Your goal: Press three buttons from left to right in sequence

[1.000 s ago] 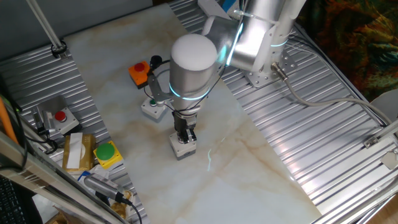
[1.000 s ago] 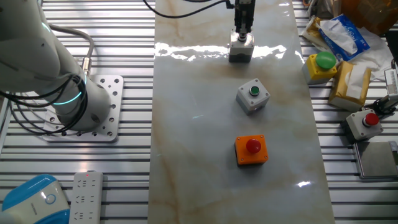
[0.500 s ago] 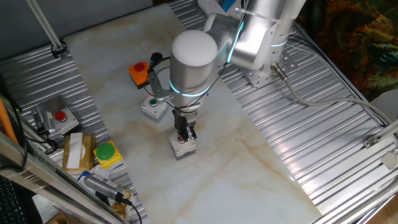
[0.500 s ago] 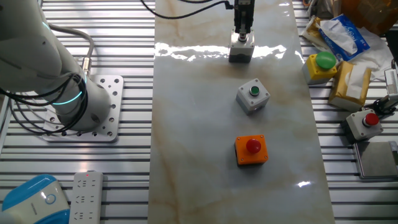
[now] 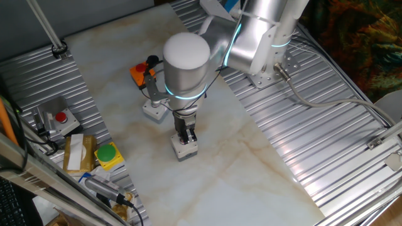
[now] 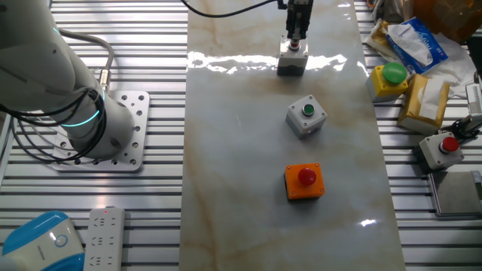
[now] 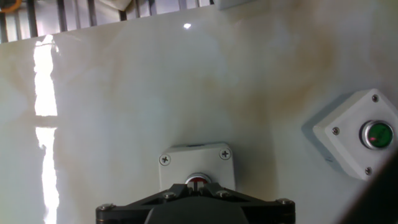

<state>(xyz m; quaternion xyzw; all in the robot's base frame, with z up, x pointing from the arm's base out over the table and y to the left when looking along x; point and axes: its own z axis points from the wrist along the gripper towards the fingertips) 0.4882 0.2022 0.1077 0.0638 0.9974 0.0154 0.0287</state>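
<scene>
The orange box with a red button (image 6: 304, 181) is nearest in the other fixed view. The grey box with a green button (image 6: 306, 116) sits behind it, and the grey box with a red button (image 6: 292, 63) is farthest. My gripper (image 6: 295, 41) points straight down over that last box. In the hand view the fingertips (image 7: 198, 185) meet with no gap just over its red button (image 7: 198, 180); I cannot tell whether they touch it. The green-button box (image 7: 357, 142) lies to the right. In one fixed view the gripper (image 5: 186, 137) stands on the grey box (image 5: 184, 149), and my arm half hides the orange box (image 5: 138, 73).
A yellow box with a large green button (image 6: 392, 78) and a cabled grey red-button box (image 6: 444, 148) sit on the ribbed metal at the right. Cardboard packets (image 6: 423, 104) lie between them. The robot base (image 6: 71, 98) stands at the left of the marble top (image 6: 226, 165).
The gripper has risen slightly over the far grey box. The arm's large white joint has shifted left in one fixed view. The boxes have not moved.
</scene>
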